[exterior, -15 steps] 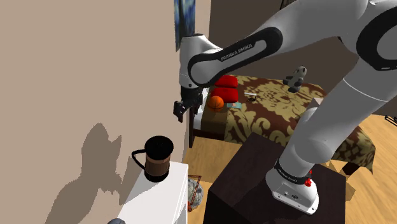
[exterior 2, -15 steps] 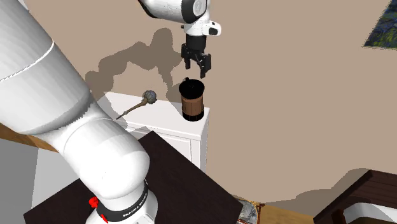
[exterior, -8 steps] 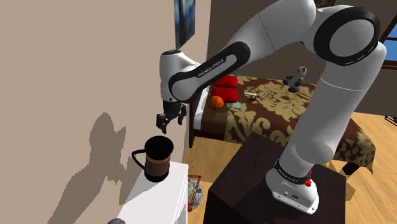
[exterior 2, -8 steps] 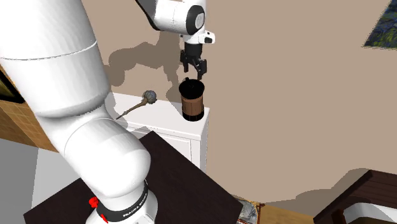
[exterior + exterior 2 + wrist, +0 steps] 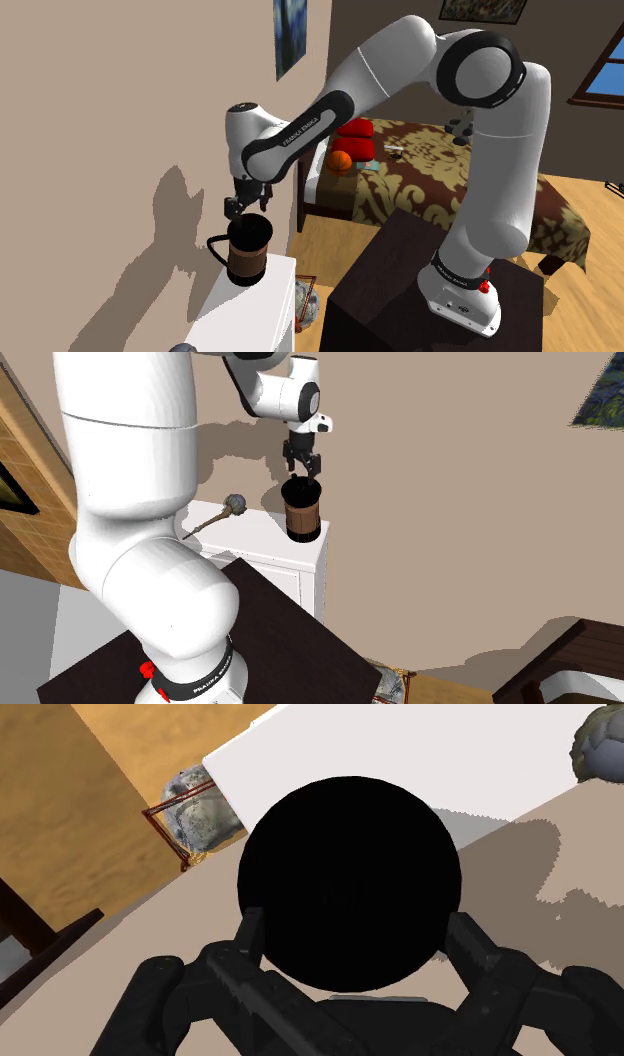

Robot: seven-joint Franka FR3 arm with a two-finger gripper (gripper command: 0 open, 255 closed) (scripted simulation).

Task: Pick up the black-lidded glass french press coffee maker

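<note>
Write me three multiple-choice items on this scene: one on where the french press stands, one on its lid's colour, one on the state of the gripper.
1. Where does the french press stand?
A. on the bed
B. on the white cabinet
C. on the floor

2. What colour is its lid?
A. black
B. white
C. red

3. How is the gripper?
A. shut on the french press
B. shut on nothing
C. open, just above the lid

Key: B, as the second exterior view shows it upright on the cabinet's top; A, as the wrist view shows a black disc; C, as the fingers stand apart on either side of the lid.
</note>
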